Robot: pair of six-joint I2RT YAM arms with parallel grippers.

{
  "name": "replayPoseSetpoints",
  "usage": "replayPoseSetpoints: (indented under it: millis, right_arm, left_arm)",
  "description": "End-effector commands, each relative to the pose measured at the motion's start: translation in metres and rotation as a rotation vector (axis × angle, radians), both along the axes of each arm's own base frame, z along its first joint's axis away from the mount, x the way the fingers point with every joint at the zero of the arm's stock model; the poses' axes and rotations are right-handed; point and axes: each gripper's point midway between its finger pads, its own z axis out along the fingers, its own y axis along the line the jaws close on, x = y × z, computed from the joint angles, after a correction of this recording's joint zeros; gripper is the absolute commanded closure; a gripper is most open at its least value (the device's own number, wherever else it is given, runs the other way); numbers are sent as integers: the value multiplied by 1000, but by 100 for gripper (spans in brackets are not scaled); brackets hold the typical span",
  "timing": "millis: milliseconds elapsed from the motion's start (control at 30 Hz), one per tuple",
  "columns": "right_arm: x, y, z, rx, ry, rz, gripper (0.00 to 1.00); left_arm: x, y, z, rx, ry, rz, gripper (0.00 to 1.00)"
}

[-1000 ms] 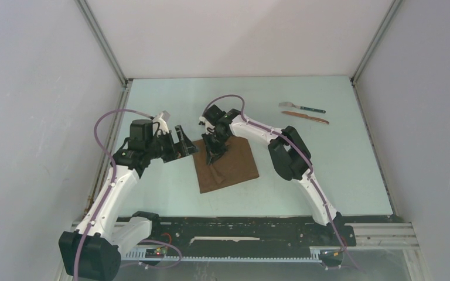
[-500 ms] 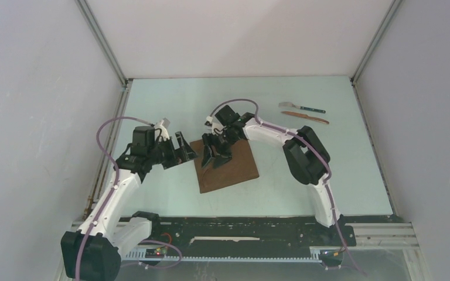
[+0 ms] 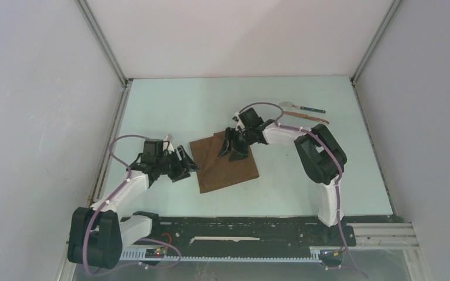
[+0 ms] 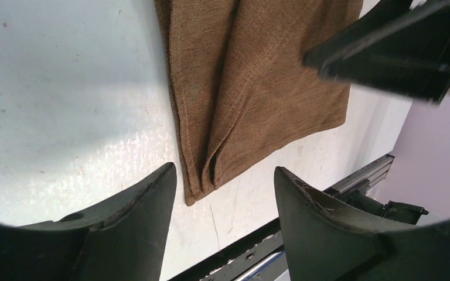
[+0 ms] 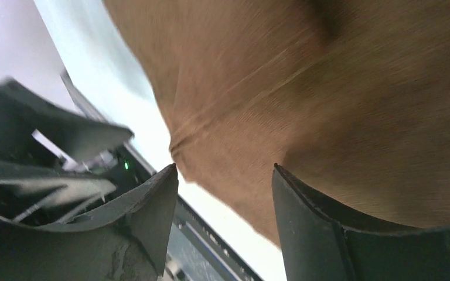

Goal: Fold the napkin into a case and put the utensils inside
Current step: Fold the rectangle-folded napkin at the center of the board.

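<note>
The dark-brown napkin (image 3: 228,167) lay near the middle of the tabletop (image 3: 340,175), partly folded, with a crease running down it and stacked layers along its left edge. The left hand (image 3: 184,167) sat low just beside that edge, jaws apart and holding nothing. In its wrist view the layered corner (image 4: 202,175) lay between the fingers. The right hand (image 3: 234,149) hovered over the far part of the cloth, jaws also apart and apparently empty, though its own view was blurred.

With neither hand pinning the cloth, the fold could relax and spring open. If the left hand closed on the corner, it might catch only the top layer and peel the fold apart. It might equally catch every layer and drag the whole napkin sideways. The two hands worked near each other, so a reach across could knock them together. The metal-headed utensil (image 3: 302,108) and the reddish-brown knife (image 3: 307,116) lay close together at the far right, untouched.
</note>
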Motion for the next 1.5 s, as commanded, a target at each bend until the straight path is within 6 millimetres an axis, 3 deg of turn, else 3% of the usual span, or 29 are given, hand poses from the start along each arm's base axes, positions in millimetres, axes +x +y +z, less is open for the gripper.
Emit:
replayPoseSetpoints:
  millis: [0,167,500,733,867,1067,1467]
  right_arm:
    - [72,1,31,107,-170,-172,32]
    - [91,-14,9,114,-154,-168,35]
    - [104,-13,-8,112,-162,-110,44]
    - [97,4,6,163,-196,-59,63]
    - [95,11,16,180,-210,-41,80]
    - [88,36,30,224,-207,5,96]
    - [86,86,29,283,-167,71,100]
  left_arm:
    - [15,-7,9,-52,-52,20,34]
    - [14,-8,13,-56,-61,19,39]
    - [21,-7,31,-45,-93,19,40]
    - [22,-1,26,-13,-89,39,43]
    - [22,0,24,-8,-86,45,44]
    - [26,9,24,23,-94,94,44]
    - [24,25,21,31,-101,176,47]
